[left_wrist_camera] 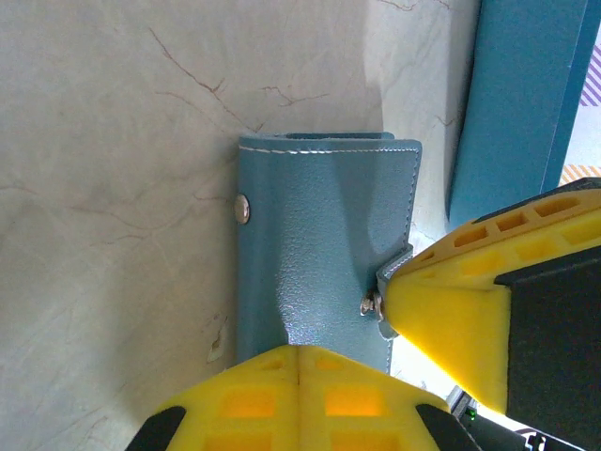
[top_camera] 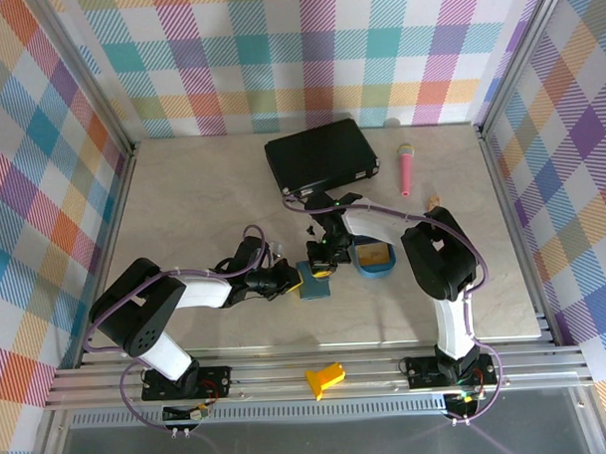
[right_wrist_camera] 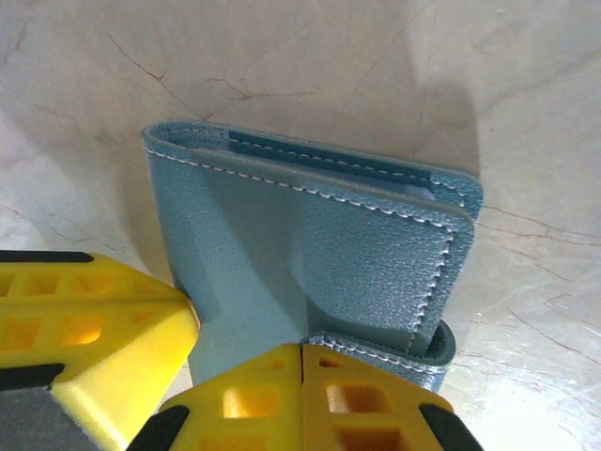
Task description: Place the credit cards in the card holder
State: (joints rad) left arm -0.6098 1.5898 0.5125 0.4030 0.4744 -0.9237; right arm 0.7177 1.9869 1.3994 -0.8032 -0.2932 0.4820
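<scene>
The left fingers (left_wrist_camera: 293, 365), shut tip to tip, rest against the left edge of the closed teal card holder (top_camera: 315, 286), which lies flat on the desk (top_camera: 203, 201) between the two arms. The right fingers (right_wrist_camera: 300, 376), also shut together, press on the holder's clasp tab. Just right of them, an orange card (top_camera: 375, 254) lies in a blue tray (top_camera: 374, 273).

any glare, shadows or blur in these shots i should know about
Top external: evenly lit and sharp, with only faint shadows on the table. Left wrist: the card holder is crisp, a shadow band crosses it, and there is blown-out glare at the bottom right. Right wrist: the stitching is sharp, there is a shadow on the table behind the holder, and glare in the lower right corner.
</scene>
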